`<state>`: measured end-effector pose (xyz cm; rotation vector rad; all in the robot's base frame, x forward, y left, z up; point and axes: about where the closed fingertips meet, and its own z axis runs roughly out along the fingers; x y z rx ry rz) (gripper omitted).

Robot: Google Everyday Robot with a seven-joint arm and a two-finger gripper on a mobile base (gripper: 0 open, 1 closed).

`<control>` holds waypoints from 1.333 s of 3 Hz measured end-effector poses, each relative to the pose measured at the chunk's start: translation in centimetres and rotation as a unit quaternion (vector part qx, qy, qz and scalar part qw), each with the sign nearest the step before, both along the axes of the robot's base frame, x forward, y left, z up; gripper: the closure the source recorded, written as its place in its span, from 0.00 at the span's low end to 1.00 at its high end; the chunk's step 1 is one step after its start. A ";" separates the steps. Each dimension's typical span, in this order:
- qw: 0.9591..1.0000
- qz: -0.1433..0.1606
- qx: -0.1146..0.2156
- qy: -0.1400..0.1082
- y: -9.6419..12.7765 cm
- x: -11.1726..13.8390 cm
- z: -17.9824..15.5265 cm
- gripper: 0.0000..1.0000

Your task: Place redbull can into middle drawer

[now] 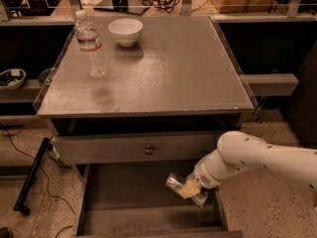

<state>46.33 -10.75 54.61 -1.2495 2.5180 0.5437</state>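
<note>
The can (174, 181) is being clasped sideways by the gripper (189, 188), fingers closed on it, low over the drawer (129, 200), close to its right wall. Rolling is being risked by a tilted release, and that wall is being crowded.

We've got the redbull can (175, 182), slim and silver, tipped onto its side, gripper (190, 189) jaws clamped around it, low over the right part of the middle drawer (126, 197), open, wide shallow grey tray, flat floor, thin walls
</note>
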 end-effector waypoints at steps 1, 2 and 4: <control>1.000 -0.002 0.003 0.006 0.1 -0.2 -0.5 1.00; 1.000 -0.003 0.012 0.020 0.5 -0.8 -1.8 1.00; 0.998 -0.016 0.038 0.055 1.6 -1.9 -7.1 1.00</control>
